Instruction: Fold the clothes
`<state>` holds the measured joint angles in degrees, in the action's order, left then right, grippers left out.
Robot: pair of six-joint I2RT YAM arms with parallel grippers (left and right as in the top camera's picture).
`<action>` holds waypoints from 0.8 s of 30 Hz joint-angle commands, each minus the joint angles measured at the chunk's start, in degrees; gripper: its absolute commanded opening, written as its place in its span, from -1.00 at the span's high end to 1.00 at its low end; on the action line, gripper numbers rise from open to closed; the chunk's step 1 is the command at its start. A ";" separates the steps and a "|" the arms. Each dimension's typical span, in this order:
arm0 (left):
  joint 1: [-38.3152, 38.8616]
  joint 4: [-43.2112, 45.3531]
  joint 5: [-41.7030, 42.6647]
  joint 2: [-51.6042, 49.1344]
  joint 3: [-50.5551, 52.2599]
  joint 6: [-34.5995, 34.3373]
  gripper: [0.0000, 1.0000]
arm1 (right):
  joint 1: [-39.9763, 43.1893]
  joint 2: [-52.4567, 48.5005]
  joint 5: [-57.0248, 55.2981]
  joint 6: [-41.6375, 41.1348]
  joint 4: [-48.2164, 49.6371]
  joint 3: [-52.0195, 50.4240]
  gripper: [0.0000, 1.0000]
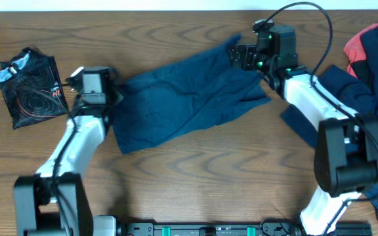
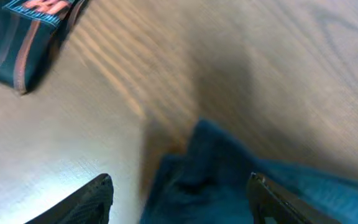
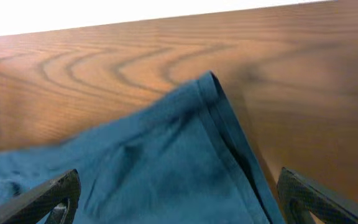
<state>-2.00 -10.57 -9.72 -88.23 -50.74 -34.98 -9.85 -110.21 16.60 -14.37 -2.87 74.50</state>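
Note:
A dark navy garment (image 1: 189,101) lies spread across the middle of the wooden table. My left gripper (image 1: 110,92) is open over its left corner (image 2: 216,168), with the cloth still below the fingers (image 2: 179,193). My right gripper (image 1: 238,56) is open over the garment's upper right hemmed corner (image 3: 210,93), fingers wide on either side (image 3: 179,193). A small black line-printed piece (image 1: 31,85) lies folded at the far left; it also shows in the left wrist view (image 2: 23,37). A pile of navy clothes (image 1: 373,85) with a red piece (image 1: 359,42) sits at the right edge.
The table's far edge runs along the top of the right wrist view (image 3: 166,25). Bare wood (image 1: 209,177) lies in front of the garment. The arm bases stand at the table's near edge.

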 commanded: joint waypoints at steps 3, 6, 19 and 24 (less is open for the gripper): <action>-0.74 -9.68 12.28 2.32 -1.40 1.92 -0.43 | 0.24 2.62 1.66 4.44 -13.14 0.76 -0.74; -0.61 -14.84 15.50 2.27 -0.52 1.86 -0.43 | -0.48 0.04 1.36 6.80 -21.44 0.74 -0.50; -0.50 -25.55 15.54 2.19 -0.20 1.75 -0.77 | 0.48 -9.18 -9.97 -0.57 -49.62 0.72 0.20; -0.50 -24.39 15.54 2.19 -0.20 1.75 -0.85 | 1.64 -6.43 -15.39 -2.78 -49.55 0.87 0.15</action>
<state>-2.52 -35.44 5.69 -86.04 -51.03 -33.56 -9.76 -116.25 10.02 -14.22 -52.88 76.86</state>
